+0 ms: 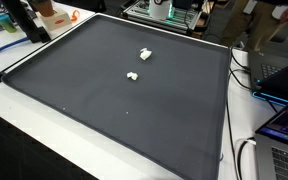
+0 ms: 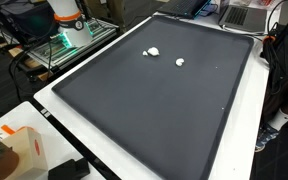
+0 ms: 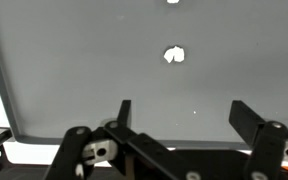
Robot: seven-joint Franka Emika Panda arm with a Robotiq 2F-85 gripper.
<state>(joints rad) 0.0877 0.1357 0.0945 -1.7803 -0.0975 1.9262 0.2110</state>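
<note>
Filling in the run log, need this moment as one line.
gripper: open, empty | nearest: small white piece, ahead, untouched | beyond: second white piece | surface: dark mat

The dark mat (image 1: 94, 115) is open to passage throughout, except where one white piece (image 1: 145, 54) and a second white piece (image 1: 132, 76) lie near its centre. Cables (image 1: 240, 66) and, apparently, a laptop (image 1: 284, 125) crowd one edge.

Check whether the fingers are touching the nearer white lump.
Apart. The wrist view shows bare mat between the open fingers and the white lump.
</note>
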